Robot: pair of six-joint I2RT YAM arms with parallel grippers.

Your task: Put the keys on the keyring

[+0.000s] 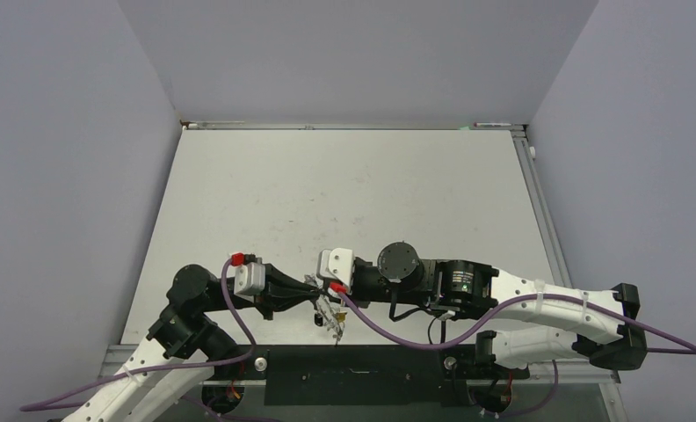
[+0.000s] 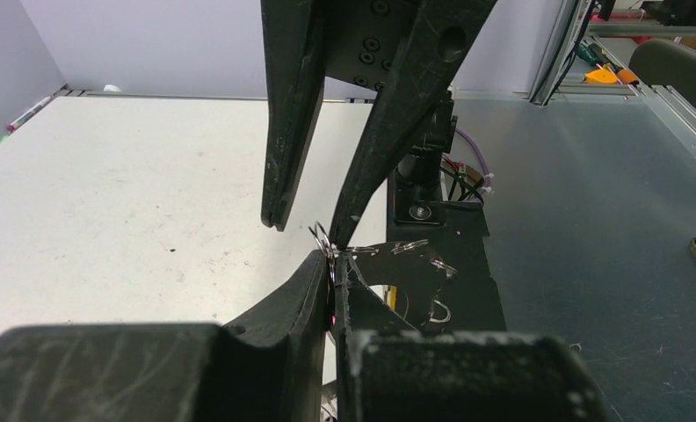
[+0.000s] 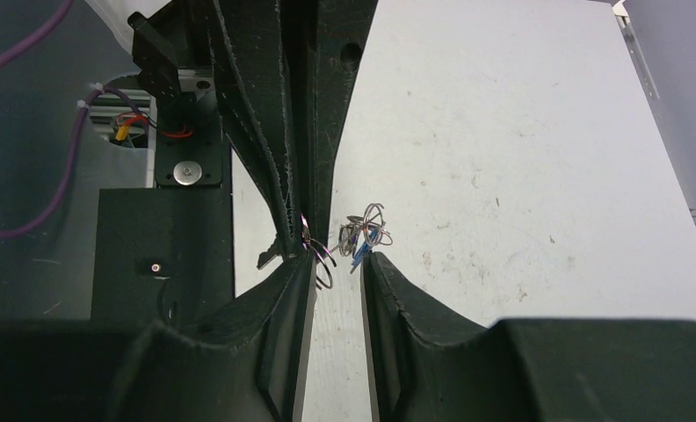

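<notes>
My left gripper (image 2: 336,262) is shut on the thin edge of the silvery keyring (image 2: 323,238), held edge-on high above the table's near edge. Small wire loops on its rim (image 2: 412,246) show against the black base plate, with a bit of yellow (image 2: 400,303) beside them. My right gripper (image 3: 337,264) is open, its fingertips on either side of a loop (image 3: 324,266) right next to the left fingers (image 3: 302,224). A cluster of loops with a blue key (image 3: 360,254) sits just past the right fingertips. In the top view the grippers meet (image 1: 320,294) and keys (image 1: 330,318) hang below.
The black base plate (image 1: 353,380) and arm mounts lie directly under the grippers at the near edge. The white table (image 1: 353,193) stretches away behind them, walled on the left, back and right. A purple cable (image 1: 397,327) loops under the right arm.
</notes>
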